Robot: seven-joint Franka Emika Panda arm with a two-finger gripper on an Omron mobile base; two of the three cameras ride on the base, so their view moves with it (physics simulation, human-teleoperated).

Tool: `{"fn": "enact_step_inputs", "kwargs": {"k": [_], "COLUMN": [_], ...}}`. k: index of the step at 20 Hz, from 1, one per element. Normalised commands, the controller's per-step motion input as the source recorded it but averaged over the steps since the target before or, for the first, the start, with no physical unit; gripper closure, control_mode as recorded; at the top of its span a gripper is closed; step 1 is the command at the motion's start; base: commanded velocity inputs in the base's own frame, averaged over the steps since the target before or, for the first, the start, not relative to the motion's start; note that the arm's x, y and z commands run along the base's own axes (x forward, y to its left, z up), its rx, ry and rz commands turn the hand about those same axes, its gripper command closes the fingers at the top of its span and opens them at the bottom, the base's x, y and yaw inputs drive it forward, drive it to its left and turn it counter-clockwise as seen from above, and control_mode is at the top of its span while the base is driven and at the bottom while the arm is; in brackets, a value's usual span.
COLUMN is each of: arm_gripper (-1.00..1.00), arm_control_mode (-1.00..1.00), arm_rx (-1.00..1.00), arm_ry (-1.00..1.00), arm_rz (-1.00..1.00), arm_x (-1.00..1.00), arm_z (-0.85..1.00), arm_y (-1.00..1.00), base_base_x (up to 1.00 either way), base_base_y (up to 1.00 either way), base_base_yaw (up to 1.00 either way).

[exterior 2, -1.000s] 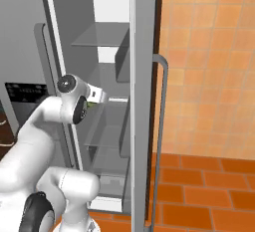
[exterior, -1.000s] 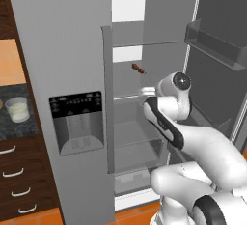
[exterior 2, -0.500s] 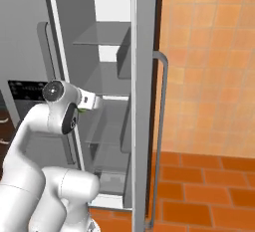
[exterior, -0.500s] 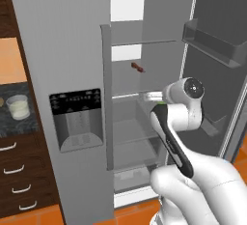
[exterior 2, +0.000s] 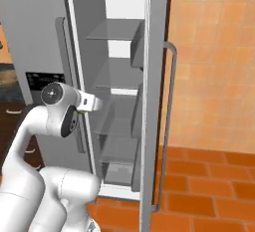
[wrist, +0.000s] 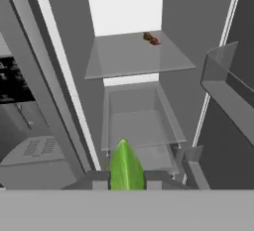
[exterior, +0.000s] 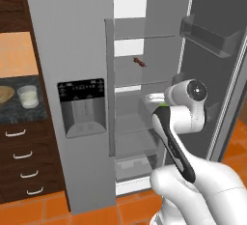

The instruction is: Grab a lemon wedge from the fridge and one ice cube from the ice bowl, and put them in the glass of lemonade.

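The small green pointed lemon wedge (wrist: 125,165) is sitting pinched between the two dark fingertips of the gripper (wrist: 125,178), which is closed nearly all the way on it. Its long axis is running from 6 o'clock to 12 o'clock in the hand view, tip pointing at 12 o'clock toward the open interior of the tall grey steel two-door fridge (exterior: 77,50).

The hand view is also showing a small reddish-brown item (wrist: 151,39) lying on a clear glass shelf (wrist: 136,56) at 12 o'clock, and a clear drawer (wrist: 141,121) under it.

The left base view is showing what the hand view is missing: the black dispenser panel (exterior: 82,105) on the shut left door, and at 9 o'clock the small clear glass of pale lemonade (exterior: 28,96) standing on the dark bench (exterior: 19,113) just beside the light-brown wooden ice bowl (exterior: 5,94). The right base view is showing the open right door's long handle (exterior 2: 170,126).
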Motion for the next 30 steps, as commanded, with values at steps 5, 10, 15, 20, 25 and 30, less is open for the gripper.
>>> {"fn": "enact_step_inputs", "kwargs": {"k": [5, 10, 15, 20, 25, 30], "arm_gripper": [1.0, 1.0, 1.0, 1.0, 1.0, 1.0], "arm_control_mode": [1.0, 1.0, 1.0, 1.0, 1.0, 1.0], "arm_rx": [0.0, 0.0, 0.0, 0.0, 0.0, 0.0], "arm_ry": [0.0, 0.0, 0.0, 0.0, 0.0, 0.0], "arm_rz": [0.0, 0.0, 0.0, 0.0, 0.0, 0.0], "arm_x": [0.0, 0.0, 0.0, 0.0, 0.0, 0.0], "arm_z": [0.0, 0.0, 0.0, 0.0, 0.0, 0.0], "arm_y": [0.0, 0.0, 0.0, 0.0, 0.0, 0.0], "base_base_x": [-0.24, -0.19, -0.22, -0.13, 0.01, 0.23], "base_base_y": [0.86, 1.0, 1.0, 1.0, 0.81, 0.25], "base_base_yaw": [0.04, 0.05, 0.04, 0.03, 0.0, 0.0]}}
